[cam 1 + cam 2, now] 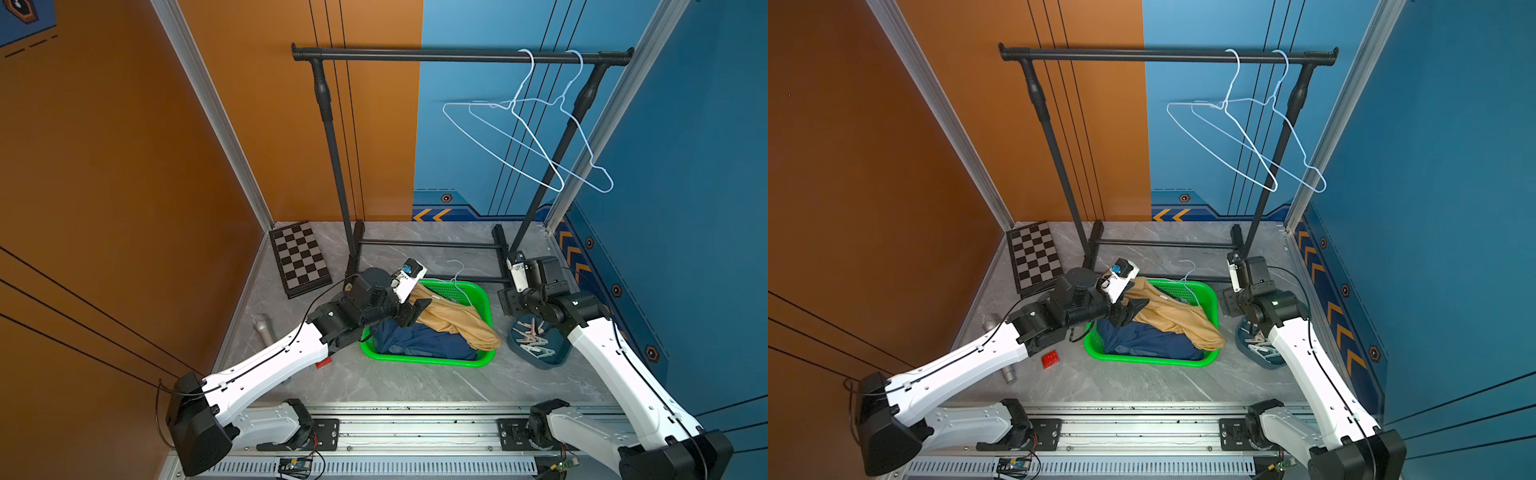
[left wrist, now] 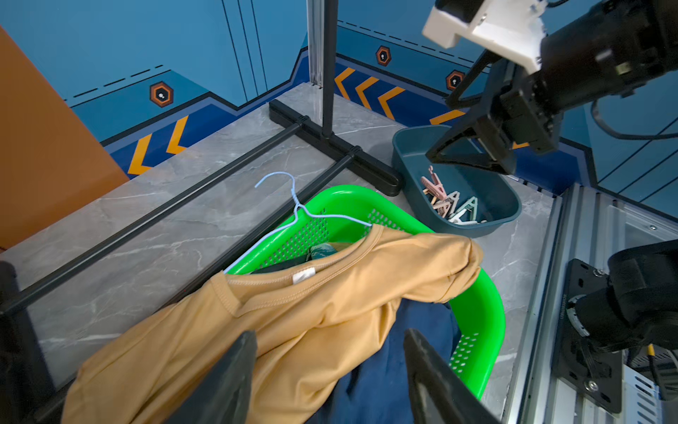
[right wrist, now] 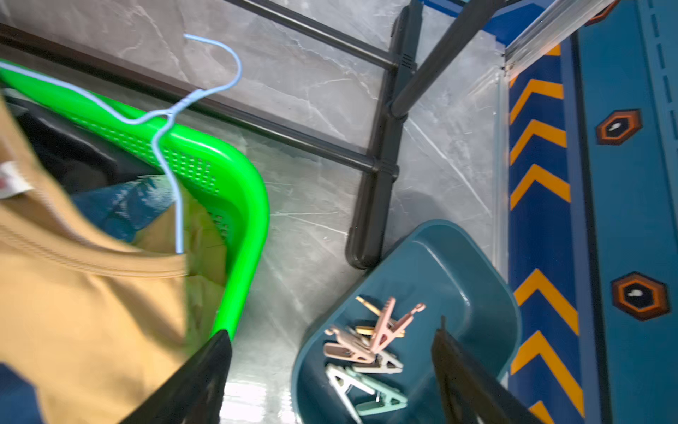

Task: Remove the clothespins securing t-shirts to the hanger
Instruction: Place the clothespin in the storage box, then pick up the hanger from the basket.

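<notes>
My left gripper (image 2: 330, 334) hangs spread over the tan shirt (image 2: 279, 330), gripping nothing. My right gripper (image 3: 332, 332) is spread too, empty, above the tray (image 3: 477, 257) where the clothespins (image 3: 370, 352) lie heaped. The tan shirt drapes over the navy shirt (image 2: 385, 367) in the basket (image 2: 491, 304), with a hanger (image 2: 293, 198) in its collar. The rack foot (image 3: 378, 191) sits just beside tray and basket. Two bare hangers (image 1: 540, 137) hang overhead.

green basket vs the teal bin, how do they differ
The green basket is bright green with perforated walls; the teal bin is dark and solid-walled. The green basket is larger and holds t-shirts and a hanger; the teal bin holds only clothespins. Both are rounded open plastic tubs.
</notes>
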You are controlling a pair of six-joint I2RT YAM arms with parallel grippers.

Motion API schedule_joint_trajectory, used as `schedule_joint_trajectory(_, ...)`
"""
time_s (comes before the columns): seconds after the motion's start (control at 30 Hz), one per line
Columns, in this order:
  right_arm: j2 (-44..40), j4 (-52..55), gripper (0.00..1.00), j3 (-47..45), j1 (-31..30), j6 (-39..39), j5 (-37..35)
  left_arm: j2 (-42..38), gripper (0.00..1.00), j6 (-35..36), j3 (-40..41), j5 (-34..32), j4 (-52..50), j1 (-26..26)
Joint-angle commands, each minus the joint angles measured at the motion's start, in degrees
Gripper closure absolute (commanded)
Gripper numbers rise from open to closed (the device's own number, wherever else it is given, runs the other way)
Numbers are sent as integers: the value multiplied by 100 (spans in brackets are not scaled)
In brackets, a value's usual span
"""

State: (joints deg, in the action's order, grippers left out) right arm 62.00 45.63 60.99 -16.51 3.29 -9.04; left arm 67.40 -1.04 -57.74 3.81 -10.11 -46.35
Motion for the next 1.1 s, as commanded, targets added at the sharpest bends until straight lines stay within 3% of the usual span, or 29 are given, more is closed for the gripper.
schedule_joint_trajectory(0.0,111,263,12,218,-256,-735,246,-244,33,74,186,-82,-327,203)
schedule_joint_trajectory(0.27,713,-990,12,114,-377,-1397,2231,-478,33,8,396,32,-454,677)
schedule_joint_trajectory(0.33,831,-1366,13,17,-421,-1472,2446,-491,32,7,427,56,-492,758)
schedule_joint_trajectory(0.67,1468,-2033,17,-123,-728,-1714,2452,-205,32,57,325,219,-510,1014)
schedule_joint_trajectory(1.07,2335,-2067,18,-31,-205,-1785,2641,-139,31,53,289,261,-576,1106)
